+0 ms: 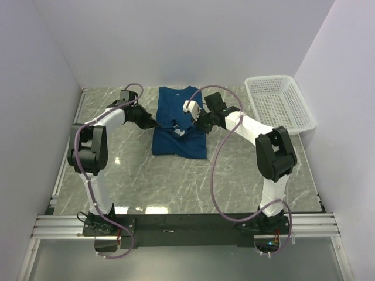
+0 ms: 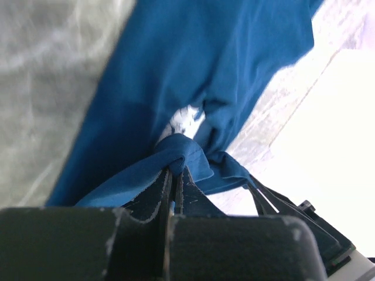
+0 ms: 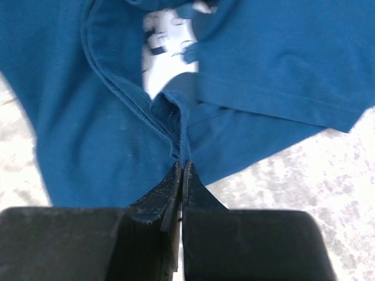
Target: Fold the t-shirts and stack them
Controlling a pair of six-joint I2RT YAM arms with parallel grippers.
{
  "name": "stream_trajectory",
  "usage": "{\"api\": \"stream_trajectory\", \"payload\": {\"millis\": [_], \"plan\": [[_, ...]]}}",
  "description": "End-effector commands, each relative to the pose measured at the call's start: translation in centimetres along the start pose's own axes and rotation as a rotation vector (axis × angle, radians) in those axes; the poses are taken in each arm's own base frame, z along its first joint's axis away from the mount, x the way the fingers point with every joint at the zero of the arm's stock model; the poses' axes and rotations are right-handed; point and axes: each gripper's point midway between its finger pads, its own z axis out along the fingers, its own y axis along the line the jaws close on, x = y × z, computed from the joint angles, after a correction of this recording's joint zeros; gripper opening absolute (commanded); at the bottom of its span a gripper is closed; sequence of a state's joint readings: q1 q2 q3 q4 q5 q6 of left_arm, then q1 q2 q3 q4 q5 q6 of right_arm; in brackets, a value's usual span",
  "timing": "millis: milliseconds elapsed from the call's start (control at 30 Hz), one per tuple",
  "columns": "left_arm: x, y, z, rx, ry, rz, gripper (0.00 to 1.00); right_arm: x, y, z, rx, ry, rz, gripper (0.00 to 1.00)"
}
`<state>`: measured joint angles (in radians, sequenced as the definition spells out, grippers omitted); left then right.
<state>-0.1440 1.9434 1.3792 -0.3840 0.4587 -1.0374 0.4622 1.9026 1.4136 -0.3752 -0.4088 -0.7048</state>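
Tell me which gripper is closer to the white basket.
The right gripper: it pinches the blue t-shirt on the side facing the white basket, while the left gripper holds the opposite side.

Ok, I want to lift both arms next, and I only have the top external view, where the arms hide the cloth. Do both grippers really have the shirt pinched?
Observer: The left one does. In its wrist view the left gripper is shut on a bunched fold of the blue t-shirt.
Operator: And the right?
Observer: The right gripper is shut on a stitched edge of the shirt, with cloth caught between its tips.
Operator: Anything showing between the two grips?
Observer: A white print with blue marks shows through a gap in the gathered cloth.
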Motion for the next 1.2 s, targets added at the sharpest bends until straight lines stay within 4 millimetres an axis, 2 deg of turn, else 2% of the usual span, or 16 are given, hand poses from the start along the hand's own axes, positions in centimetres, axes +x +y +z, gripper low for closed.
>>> {"api": "stream_trajectory", "payload": {"millis": [0, 167, 367, 533, 900, 1167], "plan": [[-1.1, -0.1, 0.7, 0.0, 0.021, 0.005, 0.0, -1.9, -3.3, -0.1, 0.1, -0.029, 0.048, 0.0], [-2.0, -0.4, 1.5, 0.003, 0.03, 0.006, 0.01, -1.5, -5.0, 0.6, 0.163, -0.002, 0.102, 0.0], [-2.6, -0.8, 2.0, 0.009, 0.036, 0.015, 0.01, -1.4, -6.5, 0.1, 0.21, -0.02, 0.148, 0.0], [-2.8, -0.9, 2.3, 0.007, 0.05, 0.032, 0.01, -1.8, -6.9, -0.4, 0.205, -0.044, 0.146, 0.0], [-3.0, -1.6, 2.6, 0.023, 0.061, 0.033, 0.01, -2.2, -7.6, 0.5, 0.199, -0.046, 0.168, 0.0], [-3.5, -2.9, 2.3, 0.051, 0.057, 0.039, 0.01, -2.5, -8.6, 1.0, 0.222, -0.04, 0.177, 0.0]]}}
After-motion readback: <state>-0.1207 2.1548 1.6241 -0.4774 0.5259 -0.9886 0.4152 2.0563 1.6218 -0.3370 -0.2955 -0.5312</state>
